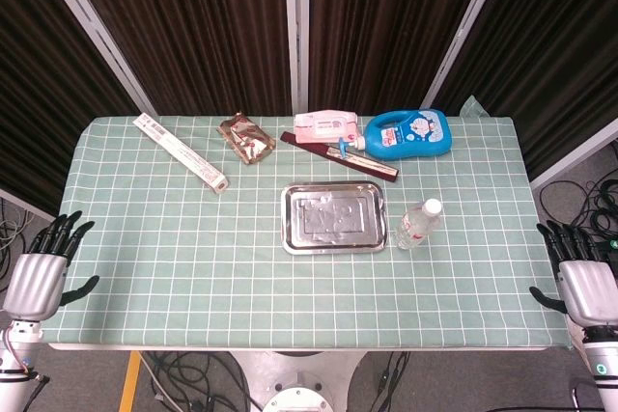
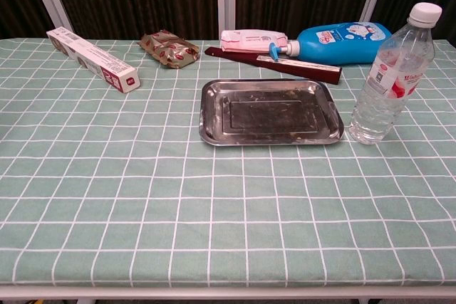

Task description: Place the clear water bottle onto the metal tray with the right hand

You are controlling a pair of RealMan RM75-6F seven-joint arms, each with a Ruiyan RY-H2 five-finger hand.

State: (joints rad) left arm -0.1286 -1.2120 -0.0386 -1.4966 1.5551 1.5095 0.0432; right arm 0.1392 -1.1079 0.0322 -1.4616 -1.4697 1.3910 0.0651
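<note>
A clear water bottle (image 1: pixel 418 224) (image 2: pixel 390 77) with a white cap stands upright on the green checked cloth, just right of the metal tray (image 1: pixel 331 218) (image 2: pixel 267 112). The tray is bare. In the head view my right hand (image 1: pixel 583 282) hangs off the table's right front corner, fingers spread, holding nothing, well away from the bottle. My left hand (image 1: pixel 41 269) hangs off the left front corner, fingers apart and empty. Neither hand shows in the chest view.
Along the back lie a blue detergent bottle (image 1: pixel 407 133), a pink pack (image 1: pixel 325 126), a dark red flat box (image 1: pixel 339 156), a brown snack packet (image 1: pixel 245 138) and a long white box (image 1: pixel 181 151). Cables lie on the floor by each side.
</note>
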